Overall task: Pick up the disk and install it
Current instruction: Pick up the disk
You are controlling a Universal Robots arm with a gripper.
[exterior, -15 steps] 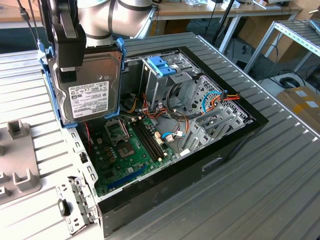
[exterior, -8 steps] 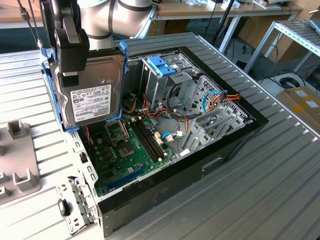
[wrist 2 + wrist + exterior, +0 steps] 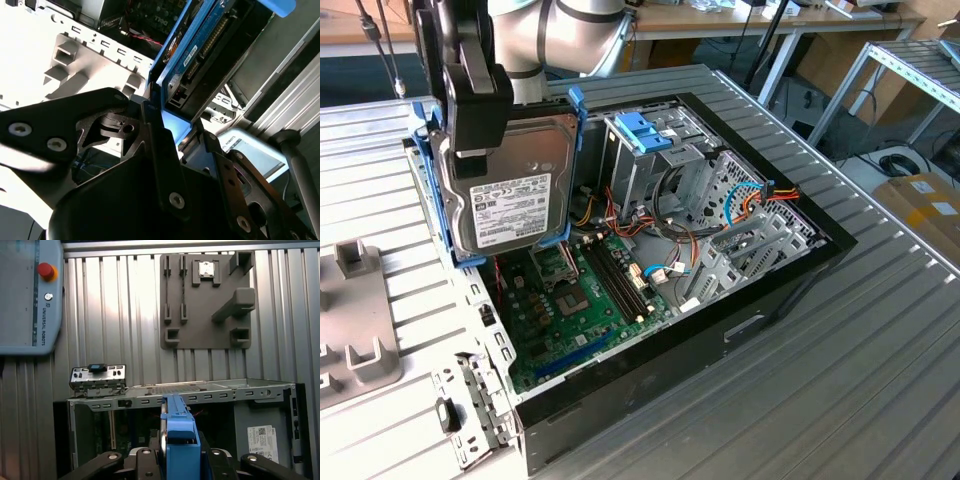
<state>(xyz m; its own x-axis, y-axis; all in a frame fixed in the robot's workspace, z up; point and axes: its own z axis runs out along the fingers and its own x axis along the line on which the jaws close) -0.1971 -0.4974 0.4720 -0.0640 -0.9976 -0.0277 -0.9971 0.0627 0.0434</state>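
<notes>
Exterior view looks down on the computer case (image 3: 720,330); both wrist views hug the disk (image 3: 202,47) (image 3: 178,427).

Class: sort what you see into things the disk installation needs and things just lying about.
Job: disk, held by the gripper; open computer case.
Lying about: grey holder plate; pendant; metal bracket.

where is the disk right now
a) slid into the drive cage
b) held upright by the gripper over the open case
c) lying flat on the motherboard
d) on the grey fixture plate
b: in the exterior view the gripper is clamped on the disk, holding it on edge over the open computer case.
</notes>
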